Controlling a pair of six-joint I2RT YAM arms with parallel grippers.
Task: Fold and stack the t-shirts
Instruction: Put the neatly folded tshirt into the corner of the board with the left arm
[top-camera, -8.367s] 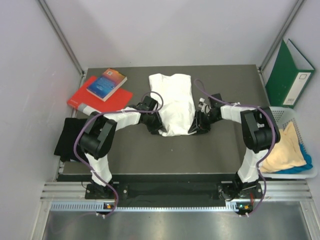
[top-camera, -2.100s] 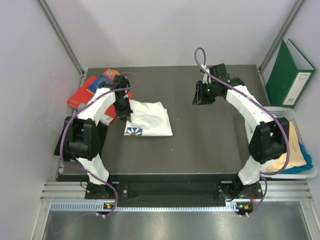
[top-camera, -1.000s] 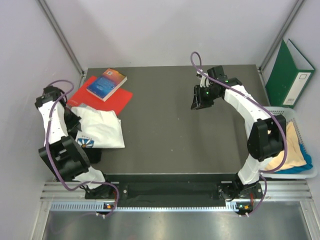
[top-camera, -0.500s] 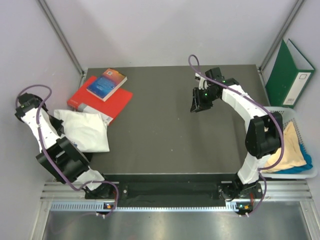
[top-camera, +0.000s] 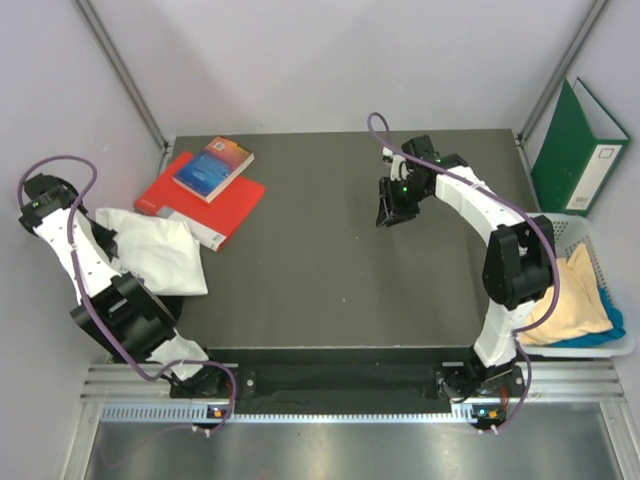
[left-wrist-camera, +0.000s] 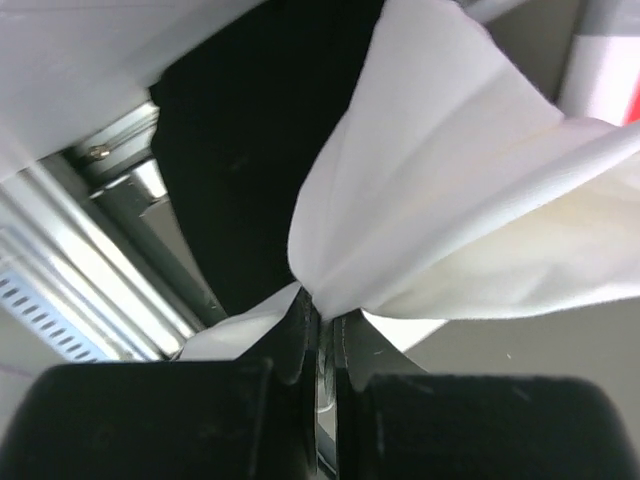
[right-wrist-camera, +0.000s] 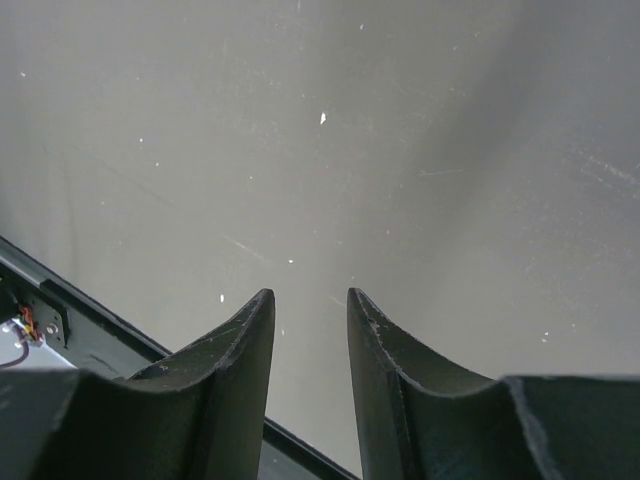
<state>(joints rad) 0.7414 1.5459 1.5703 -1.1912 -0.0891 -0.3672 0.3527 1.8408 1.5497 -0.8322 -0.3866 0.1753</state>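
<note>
The left jaws are pressed together on a bunched fold of the white shirt (left-wrist-camera: 470, 200), pinching the cloth right at their tips. From above, this shirt (top-camera: 155, 255) lies at the counter's (top-camera: 330, 270) left edge as a roughly folded packet, with one corner pulled up toward the left arm (top-camera: 65, 235), which reaches out past that edge. In the left wrist view, the black shirt (left-wrist-camera: 240, 150) lies under the white one, with the metal rail of the frame (left-wrist-camera: 110, 210) beside it. Whether the white shirt rests fully on the black one cannot be told.

Just beyond the white shirt lies a red book (top-camera: 215, 205), with a blue book (top-camera: 212, 168) on top of it.

The right jaws are spread, with a clear gap and nothing between them. They hang over bare counter (right-wrist-camera: 400, 150) toward the far right, well apart from the shirts.

A white basket (top-camera: 600, 345) sits off the counter's right side and holds a pale yellow shirt (top-camera: 575, 300) with a blue shirt (top-camera: 612, 325) beside it. A green binder (top-camera: 580, 150) leans against the wall behind the basket.
</note>
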